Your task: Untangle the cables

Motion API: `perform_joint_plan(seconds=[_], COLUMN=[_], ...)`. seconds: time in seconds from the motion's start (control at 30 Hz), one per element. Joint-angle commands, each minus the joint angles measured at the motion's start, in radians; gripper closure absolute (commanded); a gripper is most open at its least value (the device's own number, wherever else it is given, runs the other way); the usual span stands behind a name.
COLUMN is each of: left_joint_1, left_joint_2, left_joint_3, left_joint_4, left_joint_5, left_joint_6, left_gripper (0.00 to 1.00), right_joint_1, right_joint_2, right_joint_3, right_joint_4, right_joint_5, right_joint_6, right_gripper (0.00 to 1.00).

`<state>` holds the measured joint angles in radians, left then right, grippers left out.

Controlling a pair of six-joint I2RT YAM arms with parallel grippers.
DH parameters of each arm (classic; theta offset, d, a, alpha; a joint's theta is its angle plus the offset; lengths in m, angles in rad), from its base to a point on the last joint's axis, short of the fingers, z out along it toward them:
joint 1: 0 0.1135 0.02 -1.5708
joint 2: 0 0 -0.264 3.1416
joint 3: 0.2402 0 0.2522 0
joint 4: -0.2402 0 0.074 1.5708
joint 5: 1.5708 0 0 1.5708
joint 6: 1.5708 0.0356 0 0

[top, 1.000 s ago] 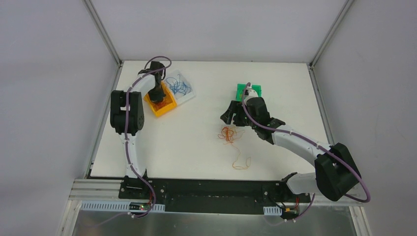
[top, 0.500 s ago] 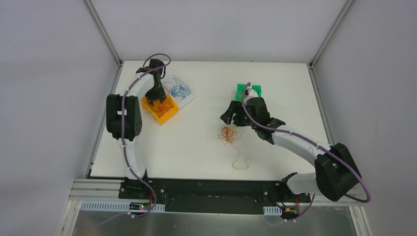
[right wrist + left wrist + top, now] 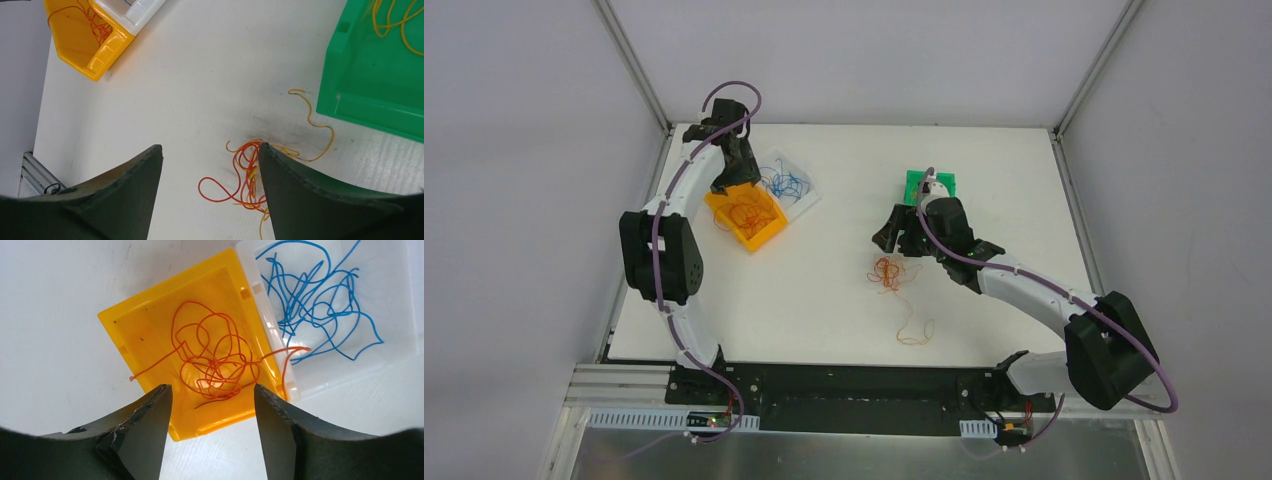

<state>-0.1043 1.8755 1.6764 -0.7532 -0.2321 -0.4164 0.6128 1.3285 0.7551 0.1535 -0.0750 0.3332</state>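
**Loose tangle lies under the right arm; left arm hangs over the sorted bins**

The one tangle (image 3: 886, 272) not yet sorted, orange-red and yellow strands knotted together, lies on the table (image 3: 814, 300) near the middle of the overhead view. A thin yellow strand trails from it down and to the right, so its long axis runs slanting towards the lower edge. In the right wrist view the tangle (image 3: 246, 172) sits low in the frame, close beside the right-hand finger and partly hidden by it.

The right end effector (image 3: 896, 232) hovers just above the tangle in the overhead view, fingers spread wide and holding nothing. It is clearly the nearer arm, and I judge that a short drop towards the knot would reach it.

The green bin (image 3: 370, 80) at the upper right already holds yellow cables (image 3: 395, 22).

Well apart, at the upper left, the left end effector (image 3: 210, 400) is also spread and empty. It hangs over the yellow bin (image 3: 145, 335), which holds orange cables (image 3: 215, 360); one strand strays over the wall into the clear tray (image 3: 400, 270), where the blue cables (image 3: 320, 305) lie.
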Motion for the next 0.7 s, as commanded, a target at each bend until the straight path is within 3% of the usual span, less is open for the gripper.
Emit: perform_joint_plan(seconds=[0.0,0.53,0.6,0.67], left_joint_1=[-0.008,-0.015,-0.015,-0.015], left_joint_2=[-0.065,0.145,0.155,0.152], left_joint_3=[-0.004,0.165,0.176,0.176], left_joint_4=[0.031,0.035,0.03,0.022], left_joint_5=[0.072,0.183,0.175,0.153], left_joint_6=[0.036,0.079,0.08,0.079], left_gripper=[0.37,0.39,0.5,0.7], right_joint_1=[-0.004,-0.004,-0.004,-0.004], right_joint_2=[-0.018,-0.013,-0.011,-0.009], right_joint_3=[0.014,0.018,0.019,0.02], right_joint_4=[0.035,0.029,0.028,0.027], right_joint_5=[-0.017,-0.017,-0.017,-0.016], right_joint_6=[0.006,0.005,0.003,0.004], right_gripper=[0.27,0.27,0.27,0.27])
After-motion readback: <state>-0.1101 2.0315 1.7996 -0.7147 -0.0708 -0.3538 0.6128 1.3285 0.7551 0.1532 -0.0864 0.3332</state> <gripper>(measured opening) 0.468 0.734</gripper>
